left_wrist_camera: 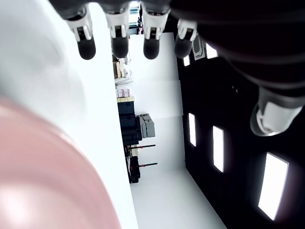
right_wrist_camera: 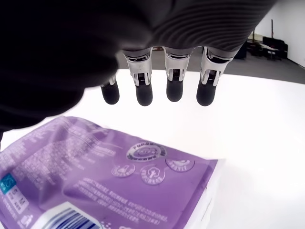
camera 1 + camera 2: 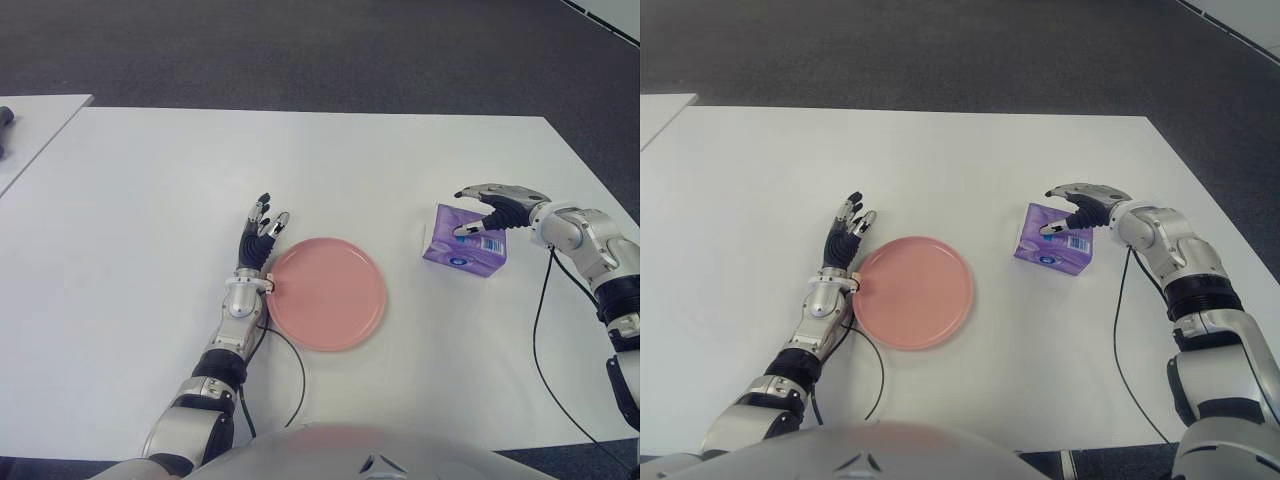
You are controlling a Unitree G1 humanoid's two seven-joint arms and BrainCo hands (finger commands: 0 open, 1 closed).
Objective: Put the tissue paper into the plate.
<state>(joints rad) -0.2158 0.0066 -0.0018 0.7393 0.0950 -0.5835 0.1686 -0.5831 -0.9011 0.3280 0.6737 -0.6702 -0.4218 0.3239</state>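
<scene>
The right hand's [image 3: 497, 211] fingers [image 2: 173, 89] are held spread above the purple tissue pack [image 3: 463, 242] at the right of the frame, nothing being grasped. The pack is seen lying on the white bench [image 3: 150, 200], well apart from the pink plate [image 3: 325, 293] at centre. The left hand [image 3: 260, 235], fingers extended and empty, is shown just left of the plate.

My right wrist view cuts tissue pack [image 2: 109, 181] at lower edge. Left wrist view: plate [image 1: 43, 176] blurred, mostly cropped.
</scene>
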